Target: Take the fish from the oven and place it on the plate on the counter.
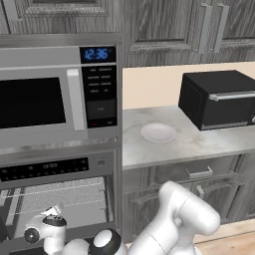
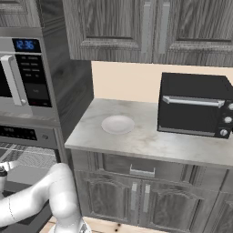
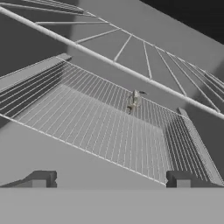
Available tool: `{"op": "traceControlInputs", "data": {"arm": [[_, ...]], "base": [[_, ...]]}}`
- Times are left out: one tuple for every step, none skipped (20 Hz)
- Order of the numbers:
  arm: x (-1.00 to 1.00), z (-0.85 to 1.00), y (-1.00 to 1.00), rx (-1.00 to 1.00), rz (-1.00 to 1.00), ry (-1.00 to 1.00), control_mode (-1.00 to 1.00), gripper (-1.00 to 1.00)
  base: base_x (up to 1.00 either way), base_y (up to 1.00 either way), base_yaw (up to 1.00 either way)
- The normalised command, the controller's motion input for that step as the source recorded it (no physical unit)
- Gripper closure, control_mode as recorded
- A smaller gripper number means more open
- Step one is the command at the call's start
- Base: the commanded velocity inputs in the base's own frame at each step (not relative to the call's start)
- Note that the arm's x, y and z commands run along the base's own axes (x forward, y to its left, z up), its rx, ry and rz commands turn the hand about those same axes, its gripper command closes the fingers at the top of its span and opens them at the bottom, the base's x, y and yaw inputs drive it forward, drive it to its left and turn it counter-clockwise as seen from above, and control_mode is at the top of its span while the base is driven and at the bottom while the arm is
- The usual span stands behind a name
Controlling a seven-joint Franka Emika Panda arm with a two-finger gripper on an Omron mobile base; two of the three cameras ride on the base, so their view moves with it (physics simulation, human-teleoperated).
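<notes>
A: Where does the small, slim, pale beige fish lie?

B: On the wire rack inside the wide stainless-steel oven, ahead of the jaws and well apart from them.

A: How should the reach go?

B: Advance level between the racks and straddle the fish across its narrow width.

A: And the gripper?

B: Jaws stand wide apart, empty, touching nothing. The small round white plate waits on the marbled grey counter.

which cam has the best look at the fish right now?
Hand view: the fish lies in plain sight on the wire rack inside the oven, ahead of the open pincer. In both base views the rack is visible, but I cannot make the fish out.
</notes>
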Motion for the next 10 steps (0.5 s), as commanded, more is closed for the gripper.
{"op": "traceControlInputs", "data": {"arm": [[0.11,-0.57,0.00,0.21,0.00,-0.20,-1.00,-1.00],[0.11,-0.54,-0.01,0.23,0.00,-0.21,-1.00,-1.00],[0.16,-0.45,-0.04,0.24,0.00,-0.20,-1.00,-1.00],[0.20,-0.46,-0.02,0.25,0.00,-0.23,-1.00,-1.00],[0.18,-0.49,-0.02,0.27,0.00,-0.23,-1.00,-1.00],[0.16,-0.52,-0.04,0.29,0.00,-0.21,-1.00,-1.00],[0.11,-0.60,-0.01,0.31,0.00,-0.18,-1.00,-1.00],[0.11,-0.64,-0.01,0.29,0.00,-0.14,-1.00,-1.00],[0.06,-0.65,0.00,0.25,0.00,-0.08,-1.00,-1.00],[0.00,-0.69,0.00,0.25,0.00,-0.05,-1.00,-1.00]], "base": [[0.00,0.00,0.00],[0.00,0.00,0.00],[0.00,0.00,0.00],[0.00,0.00,0.00],[0.00,0.00,0.00],[0.00,0.00,0.00],[0.00,0.00,0.00],[0.00,0.00,0.00],[0.00,0.00,0.00],[0.00,0.00,0.00]]}}
